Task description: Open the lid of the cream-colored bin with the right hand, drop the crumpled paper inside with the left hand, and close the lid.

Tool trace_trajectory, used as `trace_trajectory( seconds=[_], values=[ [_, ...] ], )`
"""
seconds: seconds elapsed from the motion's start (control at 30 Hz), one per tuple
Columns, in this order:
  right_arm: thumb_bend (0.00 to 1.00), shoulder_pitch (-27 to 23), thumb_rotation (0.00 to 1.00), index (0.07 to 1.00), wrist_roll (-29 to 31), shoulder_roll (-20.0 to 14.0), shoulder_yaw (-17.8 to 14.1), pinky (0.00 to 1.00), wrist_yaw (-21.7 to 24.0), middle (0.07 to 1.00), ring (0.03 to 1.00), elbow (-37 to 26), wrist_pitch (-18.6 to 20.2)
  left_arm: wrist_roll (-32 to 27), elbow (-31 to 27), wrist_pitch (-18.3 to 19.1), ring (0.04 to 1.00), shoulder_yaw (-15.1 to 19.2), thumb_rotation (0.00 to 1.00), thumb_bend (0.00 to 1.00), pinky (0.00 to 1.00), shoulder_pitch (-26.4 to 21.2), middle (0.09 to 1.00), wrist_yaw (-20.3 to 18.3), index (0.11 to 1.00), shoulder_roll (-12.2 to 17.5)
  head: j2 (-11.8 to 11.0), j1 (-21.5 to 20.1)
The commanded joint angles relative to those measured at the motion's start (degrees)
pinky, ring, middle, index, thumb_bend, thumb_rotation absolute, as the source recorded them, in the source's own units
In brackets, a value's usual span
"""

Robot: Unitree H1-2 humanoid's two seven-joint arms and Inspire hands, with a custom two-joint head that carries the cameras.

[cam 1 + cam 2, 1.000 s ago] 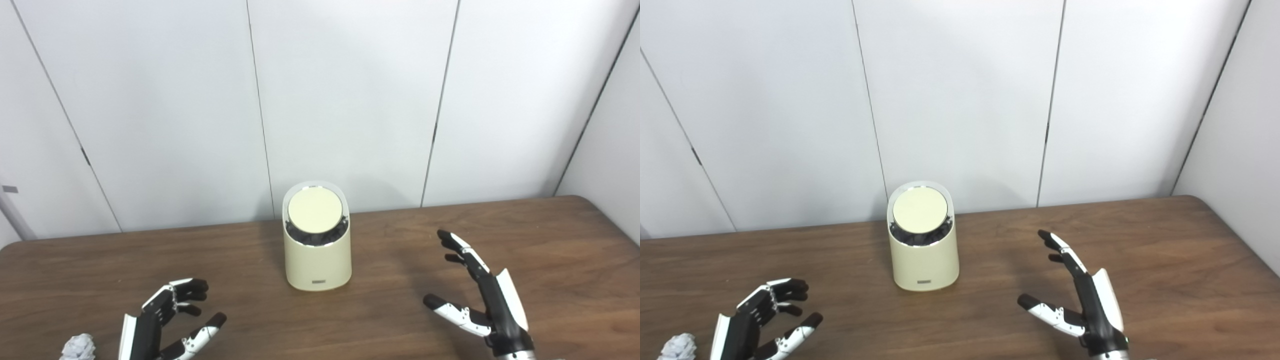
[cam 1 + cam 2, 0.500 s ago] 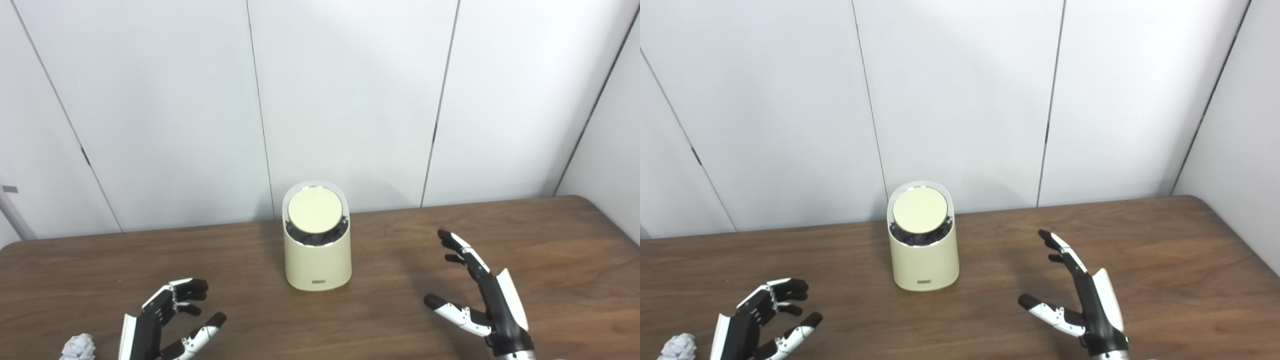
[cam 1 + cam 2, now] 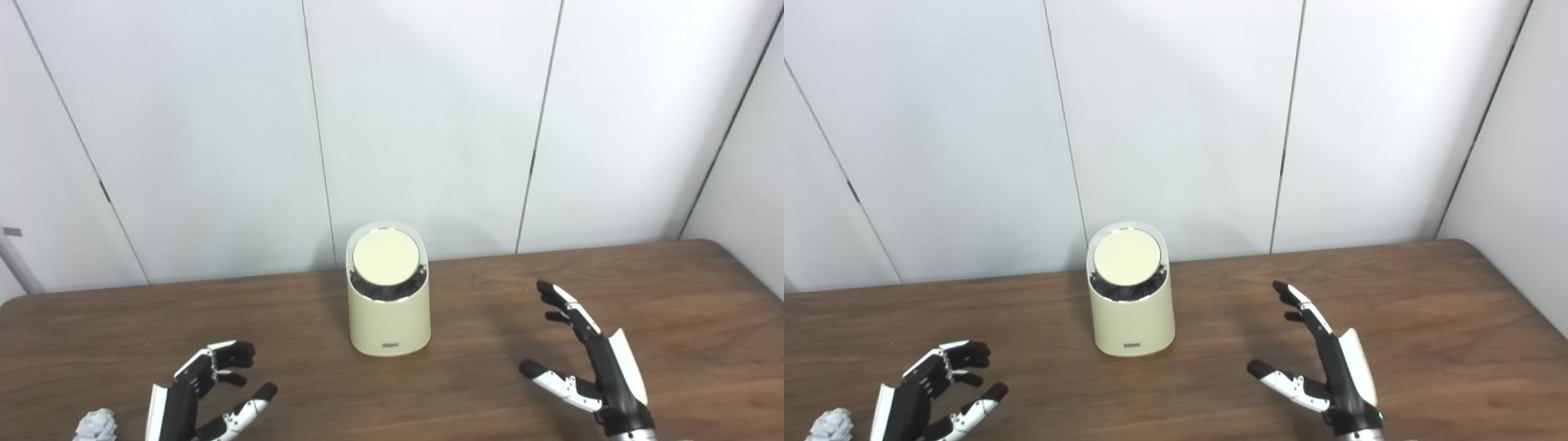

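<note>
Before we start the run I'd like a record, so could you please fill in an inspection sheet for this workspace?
Surface: brown wooden table, no spills seen.
Job's things: cream-colored bin upright mid-table, round lid tilted toward the camera, dark gap below it; crumpled paper at the near left edge.
Clutter: nothing seen.
Hands: left hand open, beside the paper, apart from it; right hand open, right of the bin, apart from it.
Cables: nothing seen.
Surroundings: white wall panels behind the table.

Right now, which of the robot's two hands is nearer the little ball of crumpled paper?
The left hand: the crumpled paper lies just beside it at the table's near left edge. The right hand hovers to the right of the cream-colored bin.
</note>
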Motion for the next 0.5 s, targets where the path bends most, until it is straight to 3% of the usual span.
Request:
trace_trajectory(
  seconds=[0.0, 0.27, 0.47],
  values=[
    [0.68, -0.56, 0.68, 0.872, -0.68, 1.39, 0.26, 0.8, -0.46, 0.88, 0.869, -0.41, 0.83, 0.98, 1.5, -2.65, 0.619, -0.12, 0.15, 0.72, 0.51, -1.15, 0.641, 0.77, 0.628, 0.44, 0.06, -0.02],
    [0.81, -6.43, 0.76, 0.888, -0.04, 0.35, 0.09, 0.8, 1.02, 0.878, 0.865, -1.78, 4.63, 1.09, 1.11, -1.67, 0.623, -0.32, 0.15, 0.73, 0.51, -1.05, 0.644, 1.01, 0.629, -0.11, -0.08, -0.16],
    [0.86, -13.84, 0.74, 0.865, -1.72, 0.1, 0.34, 0.78, 1.8, 0.864, 0.852, -1.94, 8.37, 1.29, 1.15, -1.65, 0.621, -0.37, 0.17, 0.74, 0.51, -1.07, 0.642, 1.15, 0.628, -0.21, 0.05, 0.01]
  ],
)
